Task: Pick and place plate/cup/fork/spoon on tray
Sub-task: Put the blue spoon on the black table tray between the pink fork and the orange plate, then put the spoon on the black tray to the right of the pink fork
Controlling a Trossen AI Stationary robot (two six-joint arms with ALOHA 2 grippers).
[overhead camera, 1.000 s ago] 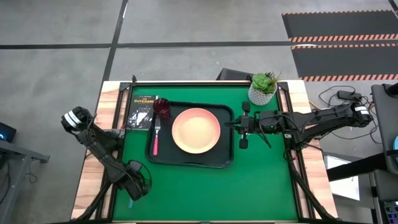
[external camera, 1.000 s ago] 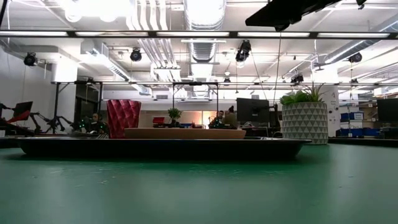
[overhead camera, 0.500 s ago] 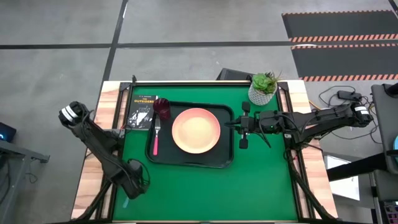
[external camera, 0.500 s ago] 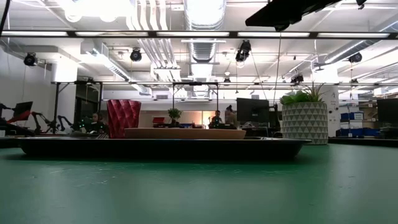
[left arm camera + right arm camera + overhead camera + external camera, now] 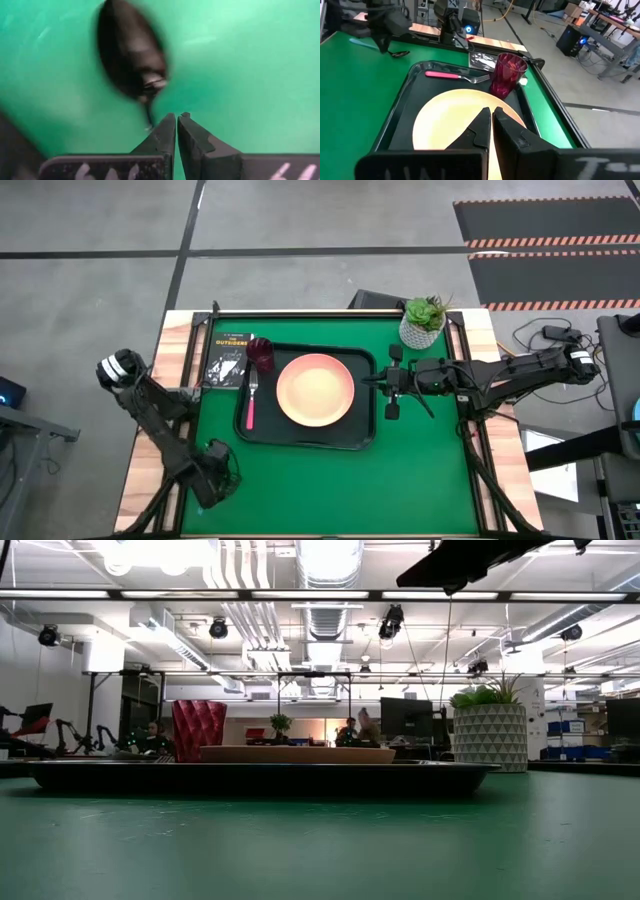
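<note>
Since a second earlier, our left gripper (image 5: 212, 483) had slid nearer over the spoon (image 5: 132, 55), fingers pressed together, handle hidden. Our right gripper (image 5: 392, 380) waited right of the tray (image 5: 365, 435), fingers together.

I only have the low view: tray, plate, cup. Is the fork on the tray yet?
Observer: Yes. The fork lies on the tray, between its left rim and the plate.
Operator: And the spoon?
Observer: Not on it. The spoon is off the tray, toward the table's near-left corner.
Operator: Is an arm on it?
Observer: The left gripper is right at the spoon, fingers together just past its bowl. It is not holding it. The right gripper waits at the tray's right rim.
</note>
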